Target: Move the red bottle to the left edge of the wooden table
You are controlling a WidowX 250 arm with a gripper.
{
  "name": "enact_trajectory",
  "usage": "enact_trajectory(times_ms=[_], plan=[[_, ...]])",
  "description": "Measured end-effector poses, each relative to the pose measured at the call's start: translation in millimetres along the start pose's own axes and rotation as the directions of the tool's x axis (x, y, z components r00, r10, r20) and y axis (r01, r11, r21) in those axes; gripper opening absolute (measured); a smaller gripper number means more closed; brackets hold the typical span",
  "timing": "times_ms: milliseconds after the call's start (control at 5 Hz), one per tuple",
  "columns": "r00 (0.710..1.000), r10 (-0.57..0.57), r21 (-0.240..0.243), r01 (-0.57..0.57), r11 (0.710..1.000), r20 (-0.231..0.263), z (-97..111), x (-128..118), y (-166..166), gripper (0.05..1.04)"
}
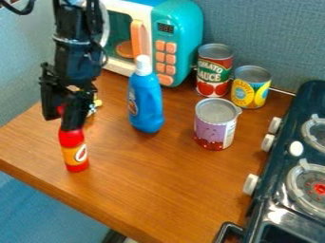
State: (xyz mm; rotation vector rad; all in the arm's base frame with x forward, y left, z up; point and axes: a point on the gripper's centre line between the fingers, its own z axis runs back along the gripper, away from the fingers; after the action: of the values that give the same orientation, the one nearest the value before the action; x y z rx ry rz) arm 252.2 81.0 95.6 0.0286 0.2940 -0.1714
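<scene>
gripper [72, 124]: mine, hanging over the left part of the wooden table [152, 190], its fingers appearing clamped on the upper part of the red bottle [71, 138].
red bottle: near the table's left front edge, close to upright beneath my grip; whether its base bears on the wood or hangs just clear of it, i cannot tell.
red bottle's neck: partly hidden behind my fingers, and, by my judgement, the slimmer and firmer place to hold, best pinched squarely from both sides.
red bottle's body: smooth, likely thin plastic, light if hollow and heavier if filled; a hard squeeze low down could dent it or make it slip.
orange label [70, 154]: wrapped around the lower body, probably slick, a poorer hold than the neck.
red bottle's base: narrow and far below my hold, so a sideways knock could swing or tip it; i judge breakage unlikely.
blue bottle [145, 102]: upright and white-capped, standing apart from the red bottle, toward the toy microwave [184, 35].
cans: the purple can [215, 128] stands in front of the red and green can [214, 73] and the yellow can [249, 90], all upright.
stove [273, 187]: at the view's right edge, well apart from my grip.
</scene>
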Motion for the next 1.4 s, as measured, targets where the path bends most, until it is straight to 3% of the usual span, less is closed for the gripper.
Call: enact_trajectory(times_ms=[200,400,800,1000,1200,1400], plan=[[1.000,-0.007,-0.030,0.007,1.000,0.016,5,-5,2,0.379],[0.999,0.037,-0.037,-0.036,0.999,0.036,16,-16,13,0.345],[0.989,0.150,-0.095,-0.148,0.984,0.013,22,-47,48,0.345],[0.983,0.185,-0.074,-0.184,0.980,0.000,22,-52,69,0.345],[0.984,0.176,-0.061,-0.177,0.982,-0.020,18,-40,83,0.345],[0.986,0.164,-0.036,-0.164,0.986,-0.007,14,-30,95,0.345]])
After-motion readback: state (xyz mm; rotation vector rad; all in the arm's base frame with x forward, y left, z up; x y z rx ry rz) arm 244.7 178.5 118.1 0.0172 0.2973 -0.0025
